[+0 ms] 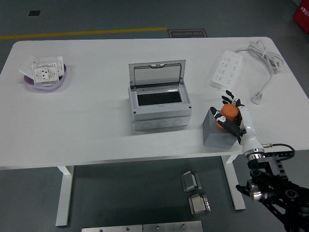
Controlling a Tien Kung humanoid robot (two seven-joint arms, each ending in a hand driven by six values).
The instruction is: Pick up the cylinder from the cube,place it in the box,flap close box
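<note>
An orange cylinder (229, 114) stands on top of a grey cube (215, 130) at the table's right front. My right hand (232, 116) reaches in from the lower right and its fingers are spread open around the cylinder, which still rests on the cube. A grey box (158, 105) with a clear lid (157, 74) standing open sits in the middle of the table, left of the cube. The left arm is out of view.
A white power strip (226, 70) with its cable (263, 58) lies at the back right. A purple bowl (46, 77) holding white socket plates sits at the back left. The table's front edge (120, 162) runs just below the cube.
</note>
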